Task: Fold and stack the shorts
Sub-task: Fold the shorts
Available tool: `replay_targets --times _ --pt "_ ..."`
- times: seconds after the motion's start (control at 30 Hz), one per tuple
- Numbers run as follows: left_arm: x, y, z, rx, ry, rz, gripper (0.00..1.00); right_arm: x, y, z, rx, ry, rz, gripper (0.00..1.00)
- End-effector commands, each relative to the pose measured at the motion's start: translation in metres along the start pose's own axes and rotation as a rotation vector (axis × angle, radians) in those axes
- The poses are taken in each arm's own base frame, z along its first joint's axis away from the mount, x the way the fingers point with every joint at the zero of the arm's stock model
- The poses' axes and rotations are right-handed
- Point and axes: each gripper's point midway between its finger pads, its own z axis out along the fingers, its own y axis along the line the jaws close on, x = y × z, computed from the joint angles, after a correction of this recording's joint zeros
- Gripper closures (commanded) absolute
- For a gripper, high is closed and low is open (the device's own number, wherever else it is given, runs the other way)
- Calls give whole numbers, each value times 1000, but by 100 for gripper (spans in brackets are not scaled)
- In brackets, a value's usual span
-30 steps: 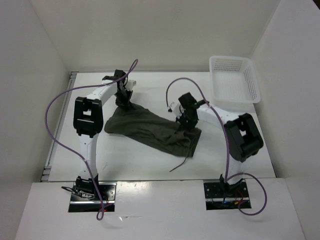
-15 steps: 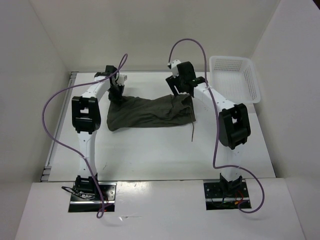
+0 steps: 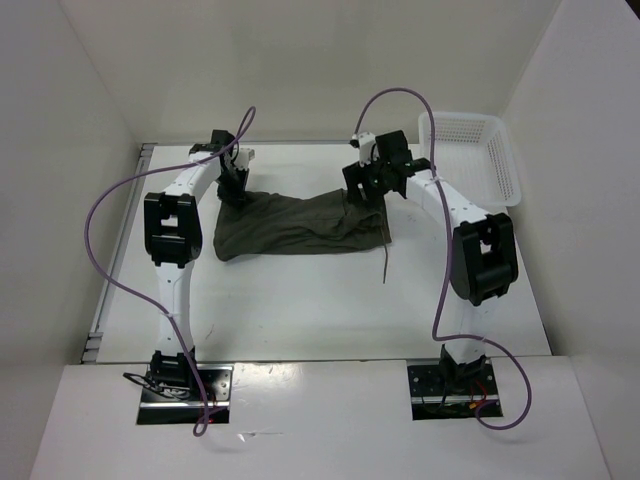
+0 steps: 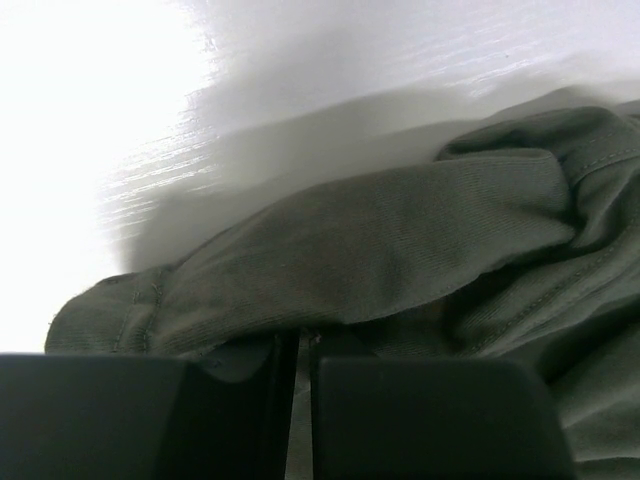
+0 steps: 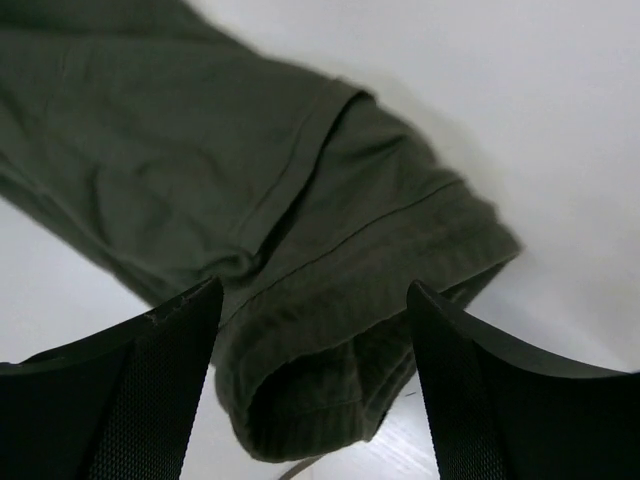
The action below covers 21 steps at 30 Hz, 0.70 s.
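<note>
While I watch from the overhead camera, the flat white table (image 3: 300,310) carries the dark olive-green soft cloth shorts (image 3: 290,225), stretched left to right across its far half in a rumpled band. A second ago they lay slanted toward the near right; now they sit straight across, much as half a second back. The white perforated plastic basket (image 3: 500,165) stands at the far right corner, well apart from the cloth.

My left gripper (image 3: 238,192) is at the shorts' left end. In its wrist view the black fingers (image 4: 420,420) are pressed almost together, only a thin slit between them, with a fold of olive cloth bunched right at their tips, so I read it as clamped on the shorts.

My right gripper (image 3: 365,190) hangs over the right end, fingers (image 5: 150,370) spread wide with the hem below them and nothing between. A second ago it sat lower on that end.

The thin drawstring (image 3: 386,262) trails from the right end toward me.
</note>
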Motion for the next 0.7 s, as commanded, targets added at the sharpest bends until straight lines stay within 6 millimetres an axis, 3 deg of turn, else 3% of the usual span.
replay_targets --times 0.0,0.17,0.3,0.47,0.67 --pt "-7 1 1 11 -29 4 87 10 26 -17 -107 16 25 20" --pt "-3 1 3 12 -20 2 87 14 37 -29 -166 17 45 20" --pt "-3 3 3 3 -19 2 87 40 40 -26 -174 74 64 25" --pt "-2 2 1 3 -19 2 87 32 33 -35 -121 51 52 25" --pt "1 2 2 3 -10 1 87 -5 16 -57 -8 -51 39 21"
